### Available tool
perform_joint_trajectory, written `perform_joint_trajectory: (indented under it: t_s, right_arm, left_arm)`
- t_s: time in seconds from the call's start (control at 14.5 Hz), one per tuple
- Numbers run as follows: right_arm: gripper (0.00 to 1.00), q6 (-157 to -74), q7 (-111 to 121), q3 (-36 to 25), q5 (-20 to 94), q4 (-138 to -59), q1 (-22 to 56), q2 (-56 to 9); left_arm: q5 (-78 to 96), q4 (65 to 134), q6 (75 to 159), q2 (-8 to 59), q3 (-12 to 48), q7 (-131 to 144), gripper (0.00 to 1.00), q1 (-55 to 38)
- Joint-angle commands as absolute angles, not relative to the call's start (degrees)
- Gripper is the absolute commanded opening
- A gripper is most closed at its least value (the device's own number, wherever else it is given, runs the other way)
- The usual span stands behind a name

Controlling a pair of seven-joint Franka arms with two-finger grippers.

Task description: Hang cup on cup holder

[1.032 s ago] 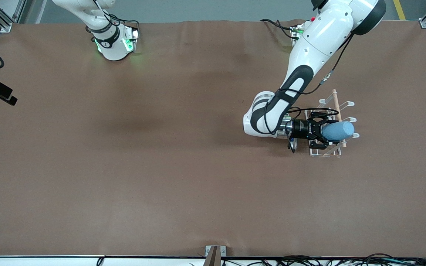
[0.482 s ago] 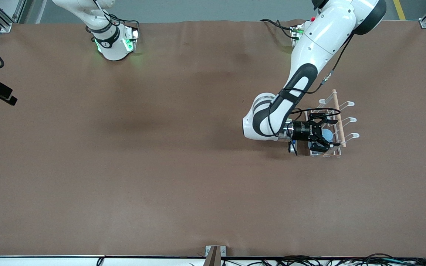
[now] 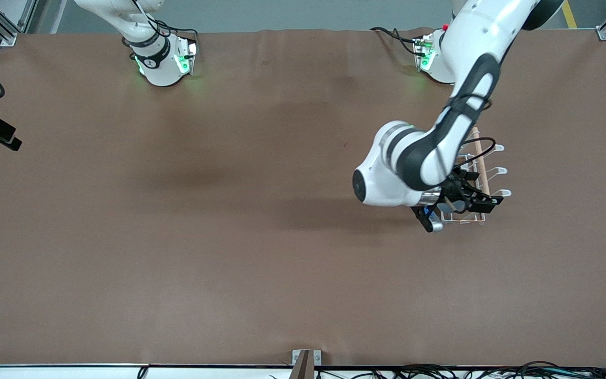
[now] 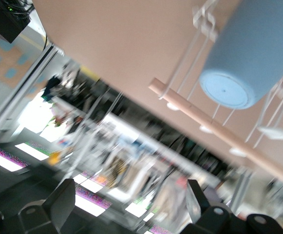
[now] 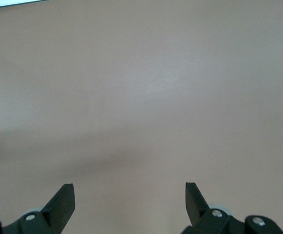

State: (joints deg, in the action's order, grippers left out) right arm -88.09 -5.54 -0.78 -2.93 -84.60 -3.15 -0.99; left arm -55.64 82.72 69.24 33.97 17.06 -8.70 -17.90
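No readable text, no labels, no brands, no numbers

The white left arm is bent at the elbow, its black two-finger left gripper [image 3: 472, 198] held with both fingers [image 4: 58, 208] spread wide and empty. The right arm is kept waiting; its black right gripper [image 5: 130, 200] is likewise spread, pointed downward.
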Motion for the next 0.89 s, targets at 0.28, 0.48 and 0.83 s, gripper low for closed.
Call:
perform_joint_trajectory:
  t_s: [0.28,0.48,0.83]
  right_arm:
    - [1.00,-88.42,-5.01,-0.61,-0.89,-85.43,-3.60,-0.26]
    - [1.00,-88.24,-5.01,-0.62,-0.79,-85.43,-3.60,-0.18]
    - [1.00,-86.93,-2.90,-0.62,-0.88,-85.43,-3.60,-0.18]
  left_arm:
    - [-29.22,84.29,85.94,18.21,8.88,3.34,1.00,-13.38]
    - [-17.09,85.07,90.95,13.11,8.96,4.75,1.00,-6.35]
    - [-7.32,95.15,99.03,2.23,8.96,4.66,1.00,-0.63]
